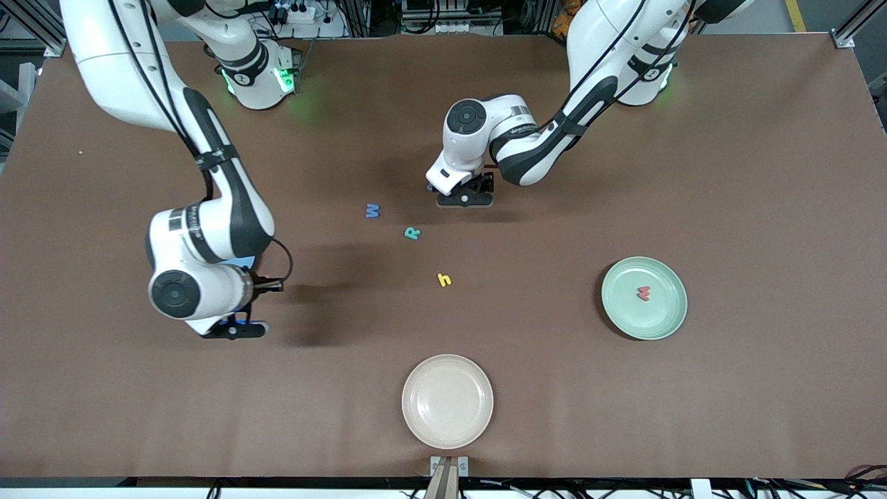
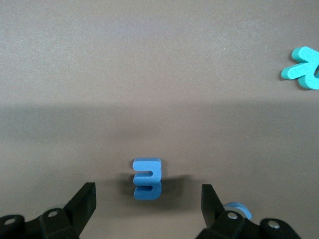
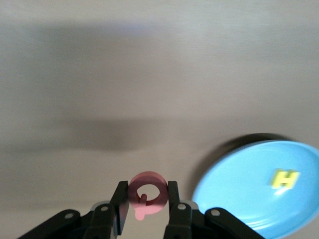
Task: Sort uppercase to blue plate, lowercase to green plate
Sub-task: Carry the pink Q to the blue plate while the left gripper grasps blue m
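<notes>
The worktop (image 1: 727, 173) is plain matte brown. The left claw (image 2: 148, 199) hangs open over a blue m (image 2: 147, 178). The right claw (image 3: 145, 201) grips the red Q (image 3: 145, 194) near the blue plate (image 3: 249, 199), which holds a yellow H (image 3: 284, 179). The green plate (image 1: 665, 312) holds a red m (image 1: 644, 293). The W (image 1: 373, 210), R (image 1: 412, 233) and h (image 1: 444, 280) lie mid-worktop.

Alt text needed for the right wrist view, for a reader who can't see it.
The right tool is shut on a red letter Q above the brown table. Beside it lies a blue plate holding a yellow letter H.
</notes>
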Controlling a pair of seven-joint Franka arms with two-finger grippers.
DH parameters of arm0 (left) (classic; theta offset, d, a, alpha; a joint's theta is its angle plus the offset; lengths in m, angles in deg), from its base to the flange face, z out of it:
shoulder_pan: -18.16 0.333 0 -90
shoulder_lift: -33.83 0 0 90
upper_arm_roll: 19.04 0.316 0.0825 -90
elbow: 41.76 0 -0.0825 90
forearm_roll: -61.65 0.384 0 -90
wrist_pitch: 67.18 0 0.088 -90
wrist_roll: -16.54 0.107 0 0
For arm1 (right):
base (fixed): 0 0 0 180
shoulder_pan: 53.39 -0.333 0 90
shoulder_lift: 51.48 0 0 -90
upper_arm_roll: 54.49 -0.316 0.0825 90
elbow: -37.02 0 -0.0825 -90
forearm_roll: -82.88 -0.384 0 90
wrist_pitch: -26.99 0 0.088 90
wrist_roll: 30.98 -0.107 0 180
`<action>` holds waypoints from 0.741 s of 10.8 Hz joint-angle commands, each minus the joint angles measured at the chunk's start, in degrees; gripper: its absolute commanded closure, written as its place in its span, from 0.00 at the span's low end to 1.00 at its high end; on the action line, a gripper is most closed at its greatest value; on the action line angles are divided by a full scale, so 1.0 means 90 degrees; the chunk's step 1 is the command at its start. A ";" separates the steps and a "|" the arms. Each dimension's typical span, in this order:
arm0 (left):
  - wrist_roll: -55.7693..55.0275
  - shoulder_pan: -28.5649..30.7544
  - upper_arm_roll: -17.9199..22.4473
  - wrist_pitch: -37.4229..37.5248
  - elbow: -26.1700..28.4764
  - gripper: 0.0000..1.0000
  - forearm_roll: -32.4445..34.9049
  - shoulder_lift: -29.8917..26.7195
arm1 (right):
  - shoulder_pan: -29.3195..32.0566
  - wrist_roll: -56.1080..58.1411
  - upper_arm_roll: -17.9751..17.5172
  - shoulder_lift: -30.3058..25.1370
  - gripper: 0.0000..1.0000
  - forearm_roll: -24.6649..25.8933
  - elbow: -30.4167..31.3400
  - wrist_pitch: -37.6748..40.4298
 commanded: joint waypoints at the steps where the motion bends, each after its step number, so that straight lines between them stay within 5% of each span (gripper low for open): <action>1: -0.0231 -0.0071 0.0097 -0.0015 -0.0063 0.10 0.0208 0.0067 | 0.0084 0.0789 0.0330 -0.0330 0.76 0.0214 0.0673 -0.0064; 5: -0.0464 -0.0071 0.0106 -0.0015 -0.0102 0.14 0.0598 0.0233 | 0.0367 0.1914 0.0848 -0.0320 0.74 0.0206 0.1248 -0.0200; 8: -0.0494 -0.0110 0.0106 -0.0015 -0.0112 0.26 0.0608 0.0234 | 0.0485 0.2178 0.1004 -0.0301 0.71 0.0215 0.1814 -0.0511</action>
